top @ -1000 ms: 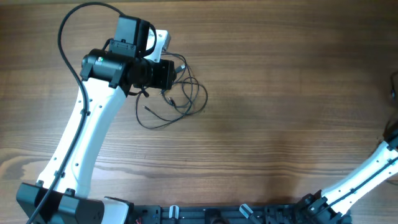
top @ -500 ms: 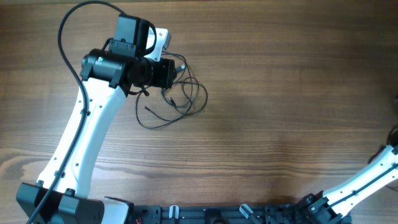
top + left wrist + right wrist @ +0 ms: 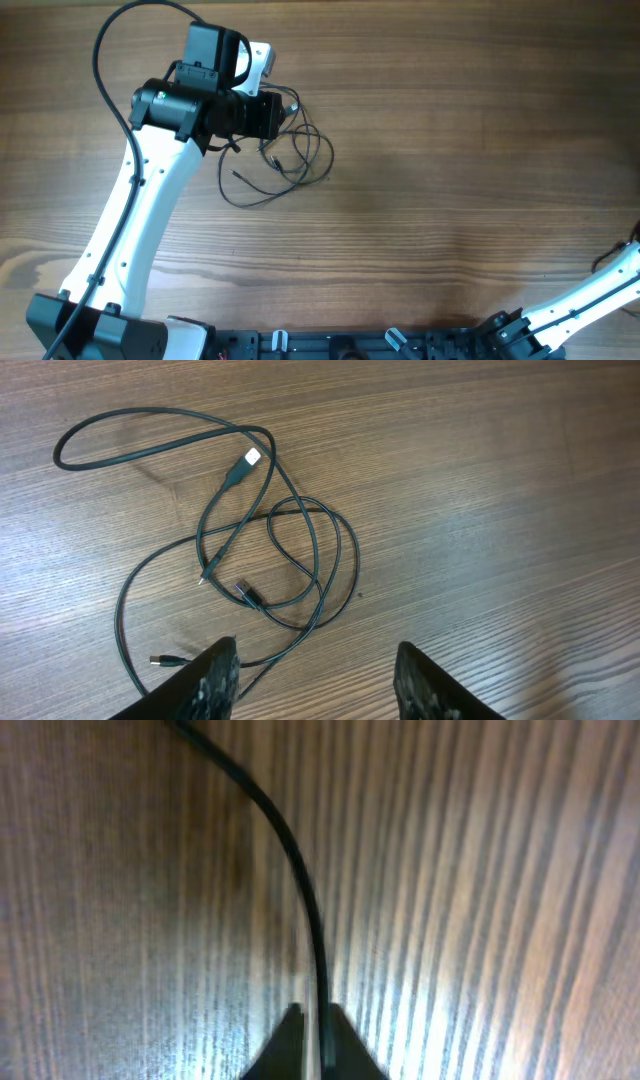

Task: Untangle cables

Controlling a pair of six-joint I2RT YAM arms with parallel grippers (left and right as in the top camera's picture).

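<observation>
A tangle of thin black cables point(image 3: 292, 160) with small plug ends lies in loose loops on the wooden table at upper left. In the left wrist view the cables point(image 3: 300, 550) spread out in front of my left gripper point(image 3: 315, 660), which is open and empty high above the table. In the overhead view the left gripper point(image 3: 268, 115) hovers over the tangle's left side. My right gripper point(image 3: 312, 1020) is out of the overhead view. Its wrist view shows the jaws nearly closed on one thin black cable point(image 3: 300, 880) that runs away across the wood.
The left arm point(image 3: 150, 220) reaches from the lower left corner, with its thick black arm cable point(image 3: 105, 70) looping at the far left. Part of the right arm point(image 3: 590, 295) shows at the lower right corner. The arms' base rail point(image 3: 340, 345) runs along the front edge.
The right arm has moved slightly, its gripper still out of the overhead view. The left arm and the cable tangle have not moved.
</observation>
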